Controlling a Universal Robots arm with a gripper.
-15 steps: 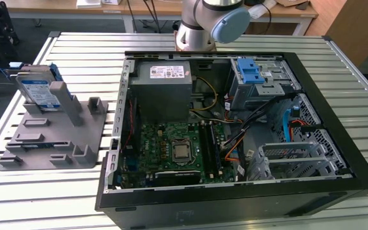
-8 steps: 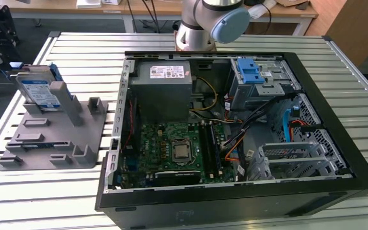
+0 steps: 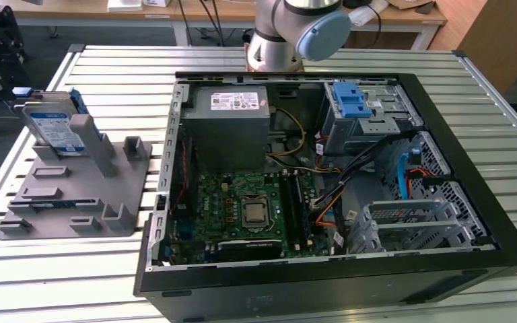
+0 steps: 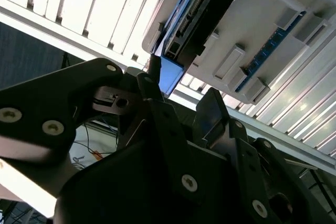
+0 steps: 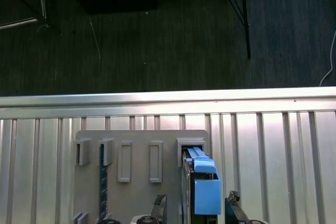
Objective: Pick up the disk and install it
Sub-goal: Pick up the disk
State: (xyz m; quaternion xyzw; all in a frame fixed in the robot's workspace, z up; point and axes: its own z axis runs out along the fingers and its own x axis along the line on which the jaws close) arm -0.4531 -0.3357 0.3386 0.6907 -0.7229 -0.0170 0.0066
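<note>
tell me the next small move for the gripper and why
Probably ease the gripper onto the disk: in the first wrist view its open fingertips flank the blue carrier without gripping it, and the disk stands upright in the grey holder.

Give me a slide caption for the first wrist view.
Open gripper poised near the disk, which stands on edge in a grey holder on the slatted table.

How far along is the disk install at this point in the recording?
Done: nothing visible; the disk stands upright in the grey holder, outside the computer case. In hand: the open tool hangs over the disk, fingertips either side, not gripping. Left: lifting and installing it.
</note>
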